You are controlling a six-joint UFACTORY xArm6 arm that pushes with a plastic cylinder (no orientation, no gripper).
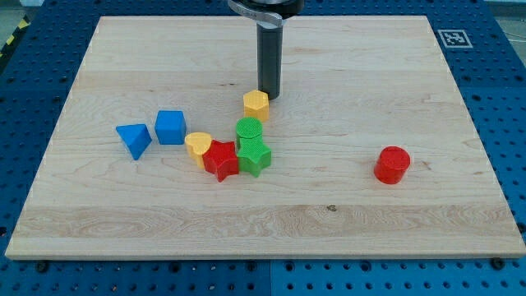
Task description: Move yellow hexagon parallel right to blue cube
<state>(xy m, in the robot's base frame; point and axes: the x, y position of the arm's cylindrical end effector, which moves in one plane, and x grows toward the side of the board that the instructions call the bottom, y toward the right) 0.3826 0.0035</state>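
Eight blocks are sitting on your wooden board [345, 222] right now, and most of them are bunched up a bit to the view's left of centre. Your yellow hexagon [256, 104] is the one closest to the view's top of that bunch, and my tip [269, 95] is parked just beside it, on its upper-right side, so close you can't really tell if there's a gap or contact. There are no fingers here to be wide, narrow or holding anything, just the straight dark rod coming down from the view's top edge. Right below the hexagon you've got a green cylinder [249, 129], and touching that from below, a green star-ish block [255, 156]. A red star [220, 159] is jammed against the green one on its left, with a yellow heart [197, 145] tucked against the red star's upper left. The blue cube [170, 127] sits just to the left of the heart, near it but apart, and a blue triangle [133, 140] is beside the cube further left. So the hexagon is to the cube's right, but a bit higher in the view. Well off on the right there's a lone red cylinder [393, 164].
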